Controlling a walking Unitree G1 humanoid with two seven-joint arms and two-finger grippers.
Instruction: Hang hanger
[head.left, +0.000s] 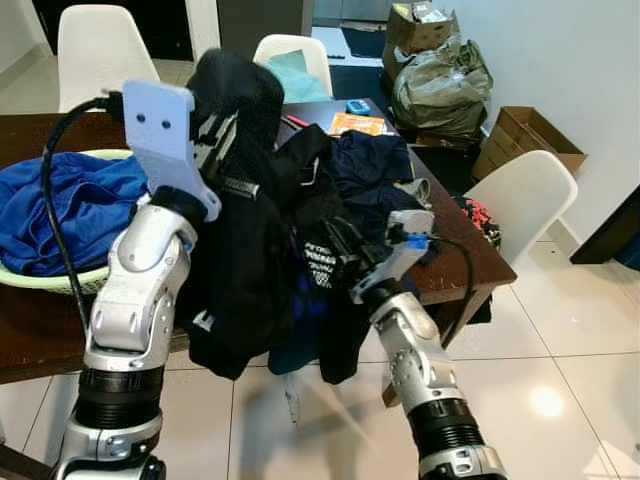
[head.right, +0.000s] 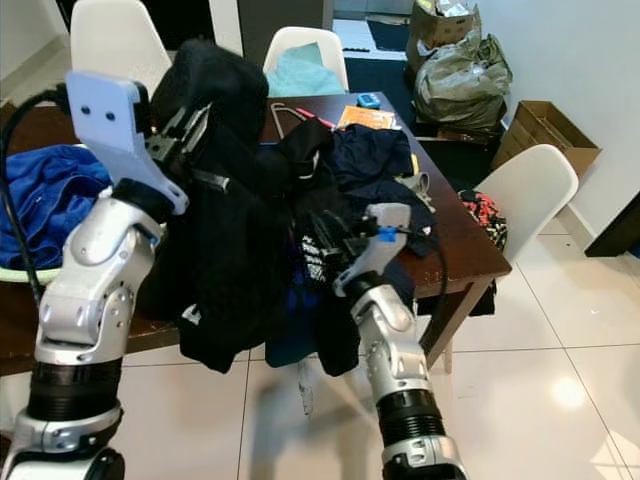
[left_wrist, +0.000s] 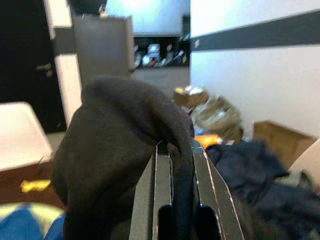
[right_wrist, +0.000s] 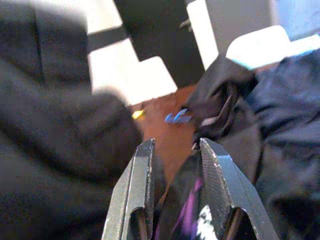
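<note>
Black garment (head.left: 240, 270) pinched in raised left pincer (head.left: 222, 125) (closed), right pincer (head.left: 322, 248) below.

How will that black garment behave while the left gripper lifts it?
Probably floppy: the black garment drapes in folds below the left gripper, past the table edge. It will likely sag and swing. It may slip, since the pinch takes just a bunched fold.

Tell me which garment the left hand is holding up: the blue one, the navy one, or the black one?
The black garment. The left hand holds it above the table edge, draping down, while the blue one lies in the basket and the navy one lies on the table.
</note>
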